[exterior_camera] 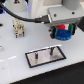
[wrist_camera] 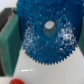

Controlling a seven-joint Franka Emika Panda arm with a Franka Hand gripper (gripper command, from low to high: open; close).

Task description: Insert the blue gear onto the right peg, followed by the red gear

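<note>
My gripper (exterior_camera: 62, 33) is shut on the blue gear (exterior_camera: 64, 34), holding it above the white table, off the plate's far right corner in the exterior view. In the wrist view the blue gear (wrist_camera: 46, 35) fills the frame with its hub hole showing, clamped between the green finger pads (wrist_camera: 9, 44). The right peg (exterior_camera: 51, 50) stands upright on the black-framed pale plate (exterior_camera: 44, 58), apart from the gear. A bit of the red gear (wrist_camera: 15, 81) shows on the table; in the exterior view a red patch (exterior_camera: 60, 27) peeks out behind the fingers.
The plate's shorter pin (exterior_camera: 36, 54) stands toward the exterior view's left. A pale and black block-like object (exterior_camera: 18, 28) sits on the table at the exterior view's left. A dark cable (exterior_camera: 35, 21) runs to the wrist.
</note>
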